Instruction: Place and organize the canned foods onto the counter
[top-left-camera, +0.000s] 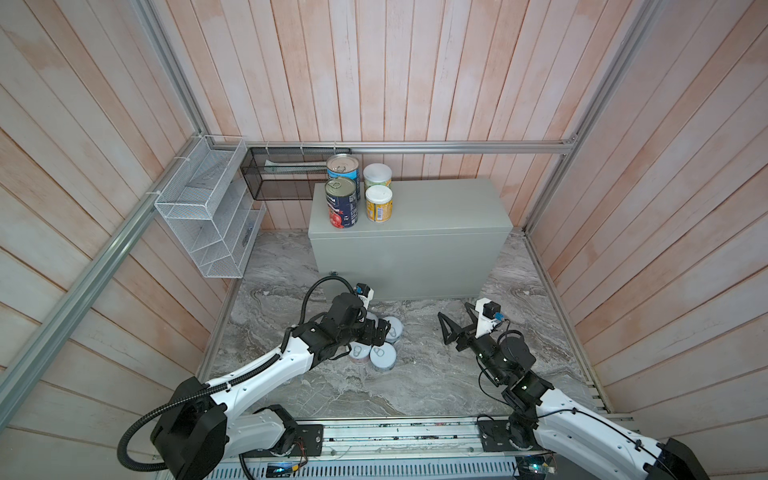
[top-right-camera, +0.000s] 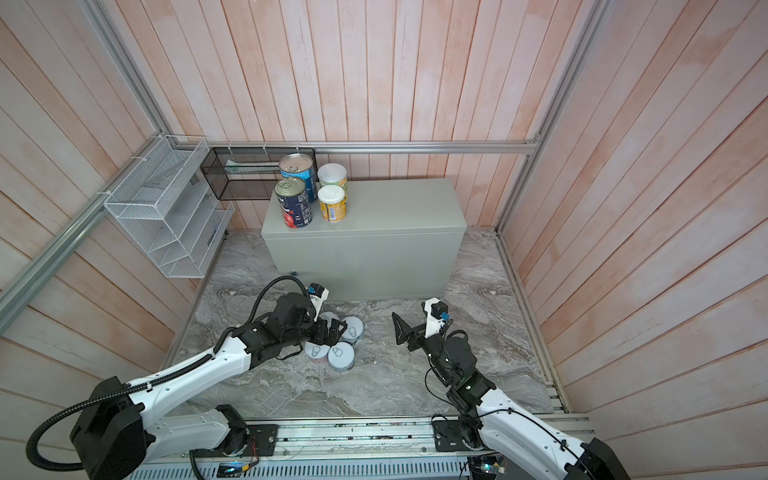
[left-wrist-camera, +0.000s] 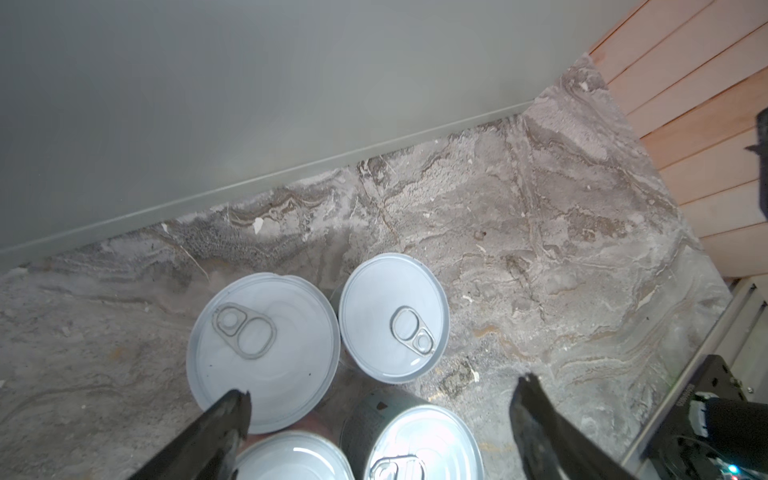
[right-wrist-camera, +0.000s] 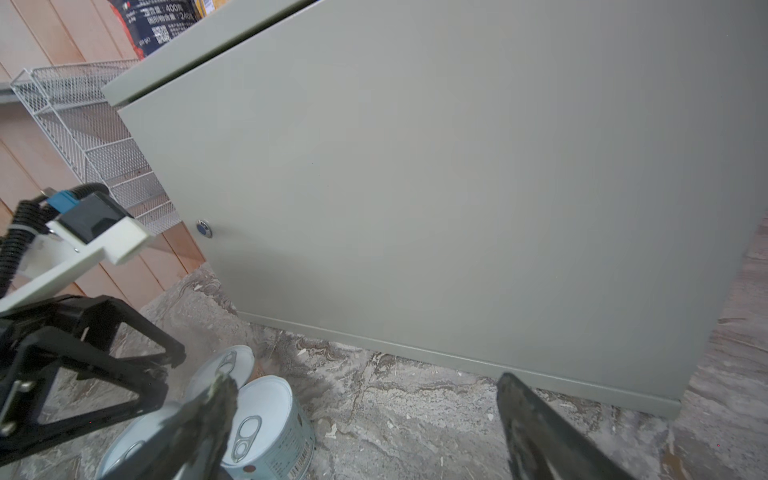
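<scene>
Short pull-tab cans (top-left-camera: 382, 356): four, upright, in a tight cluster on the marble surface (top-left-camera: 415, 386), in front of the desk (top-left-camera: 436, 208).
Taller cans: navy can (top-left-camera: 340, 202) and light blue can (top-left-camera: 343, 168) upright on the desk's left end, with two yellow-green cans (top-left-camera: 378, 203) just beside them.
Left tool (left-wrist-camera: 382, 386): jaws wide, over the cluster, gripping nothing.
Right tool (top-left-camera: 455, 316): jaws wide, empty, apart from the cluster to its right.

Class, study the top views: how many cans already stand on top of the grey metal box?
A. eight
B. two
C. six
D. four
D: the navy can, the light blue can, the front white-lidded can and the rear white-lidded can stand on the counter; the short pull-tab cans sit on the marble surface.
</scene>
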